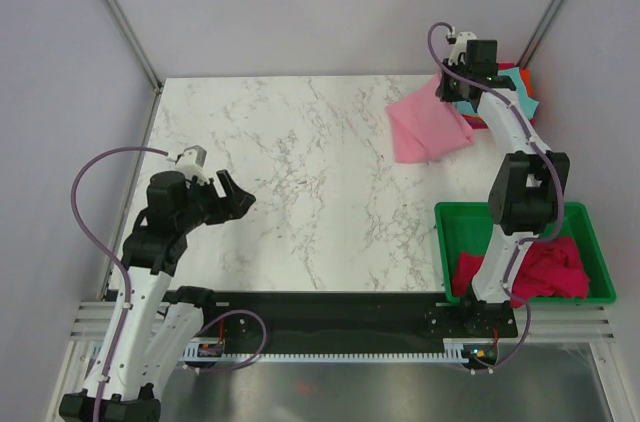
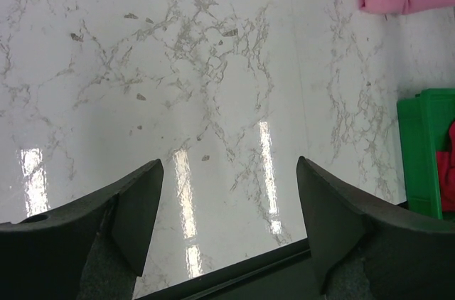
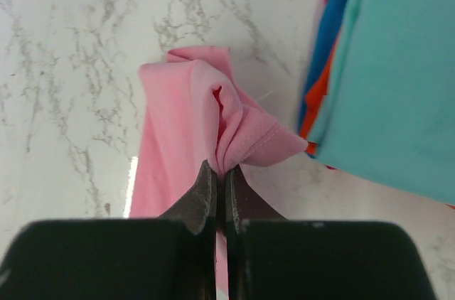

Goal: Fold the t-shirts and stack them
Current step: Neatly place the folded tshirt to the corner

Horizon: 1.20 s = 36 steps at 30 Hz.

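A folded light pink t-shirt (image 1: 427, 127) hangs from my right gripper (image 1: 452, 88) at the far right of the table, its lower part resting on the marble. In the right wrist view the gripper (image 3: 221, 170) is shut on a bunched edge of the pink t-shirt (image 3: 186, 111). Just right of it lies a stack of folded t-shirts (image 1: 520, 90), teal (image 3: 398, 79) on top with orange and blue edges showing below. My left gripper (image 1: 236, 194) is open and empty above the near left of the table (image 2: 227, 172). Magenta t-shirts (image 1: 545, 267) lie in the green bin (image 1: 590, 242).
The green plastic bin stands at the near right corner beside the right arm's base. Its corner shows in the left wrist view (image 2: 426, 151). Metal frame posts rise at the table's far corners. A black rail runs along the near edge.
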Each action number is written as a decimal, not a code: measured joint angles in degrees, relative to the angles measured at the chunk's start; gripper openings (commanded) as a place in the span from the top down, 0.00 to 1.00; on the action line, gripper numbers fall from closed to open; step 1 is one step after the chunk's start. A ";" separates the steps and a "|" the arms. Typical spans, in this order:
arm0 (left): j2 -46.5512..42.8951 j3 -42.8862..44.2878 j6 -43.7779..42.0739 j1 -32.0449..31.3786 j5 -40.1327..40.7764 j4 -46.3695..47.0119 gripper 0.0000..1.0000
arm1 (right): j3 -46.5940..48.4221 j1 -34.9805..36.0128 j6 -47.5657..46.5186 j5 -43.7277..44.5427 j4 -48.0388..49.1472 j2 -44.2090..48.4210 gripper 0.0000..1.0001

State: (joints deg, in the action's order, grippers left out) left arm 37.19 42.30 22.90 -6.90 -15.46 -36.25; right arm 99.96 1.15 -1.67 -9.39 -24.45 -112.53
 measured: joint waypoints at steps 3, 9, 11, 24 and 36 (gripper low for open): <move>0.28 0.00 0.00 -0.31 0.02 0.00 0.18 | 2.34 -2.12 -2.60 1.22 -2.05 0.39 1.00; 0.96 0.00 0.00 -0.59 0.17 0.00 0.18 | 7.43 -3.76 -5.99 1.90 -6.05 0.37 1.00; 1.07 -0.02 0.00 -0.63 0.20 0.00 0.18 | 8.83 -4.37 -6.34 1.88 -6.71 0.37 1.00; 1.51 -0.17 0.00 -0.63 0.37 0.04 0.18 | 24.68 -8.15 -6.58 1.60 -9.66 -0.04 1.00; 1.95 -0.31 0.00 -0.63 0.37 0.17 0.18 | 31.36 -11.65 -5.46 -1.68 -10.38 -4.96 1.00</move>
State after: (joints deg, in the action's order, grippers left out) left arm 39.13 42.00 22.90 -7.53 -15.09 -36.07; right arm 131.33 -10.50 -7.14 -11.07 -34.83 -117.49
